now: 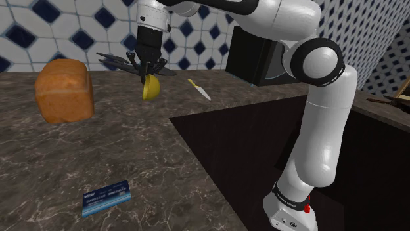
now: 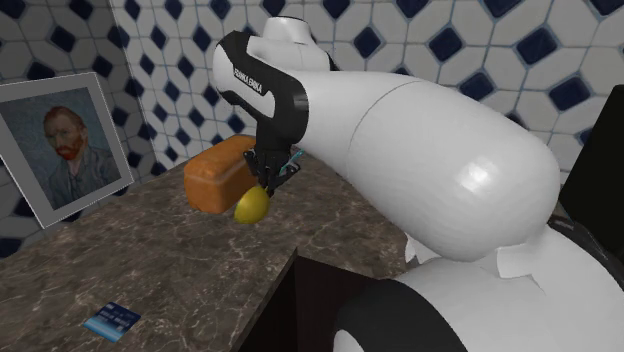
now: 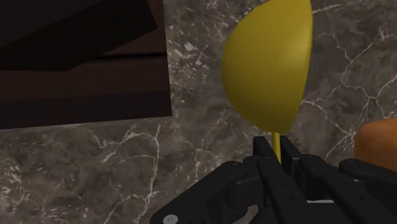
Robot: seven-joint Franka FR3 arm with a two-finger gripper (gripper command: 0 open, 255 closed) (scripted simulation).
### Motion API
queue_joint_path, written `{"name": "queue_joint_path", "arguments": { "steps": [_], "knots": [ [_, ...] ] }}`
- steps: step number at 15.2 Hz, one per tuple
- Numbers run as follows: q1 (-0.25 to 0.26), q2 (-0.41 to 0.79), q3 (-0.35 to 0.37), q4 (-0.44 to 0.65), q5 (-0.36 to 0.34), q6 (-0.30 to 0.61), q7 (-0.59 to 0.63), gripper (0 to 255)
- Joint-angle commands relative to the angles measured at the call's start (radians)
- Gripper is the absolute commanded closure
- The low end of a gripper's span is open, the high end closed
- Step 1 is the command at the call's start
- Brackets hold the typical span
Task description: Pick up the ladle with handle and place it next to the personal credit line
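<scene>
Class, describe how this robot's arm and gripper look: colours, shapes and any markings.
The arm has white rounded links with dark joints; a black band carries white lettering, and a red mark sits near its base. The gripper is all black, with two fingers.

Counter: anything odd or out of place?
Nothing spilled or broken. Odd for a kitchen counter: a framed portrait leans against the wall and a blue card lies on it. The ladle hangs from the gripper.
</scene>
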Motion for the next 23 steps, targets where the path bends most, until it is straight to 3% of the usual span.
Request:
{"name": "queue_joint_path", "arguments": {
  "steps": [1,8,15,23],
  "knots": [
    [0.020,-0.036,0.015,-0.051,0.004,0.022,0.036,255],
    [0.102,-0.108,0.076,-0.150,0.007,0.073,0.176,255],
    [0.193,-0.124,0.149,-0.176,-0.009,0.106,0.339,255],
    [0.188,-0.150,0.147,-0.316,0.004,0.220,0.318,255]
  ]
}}
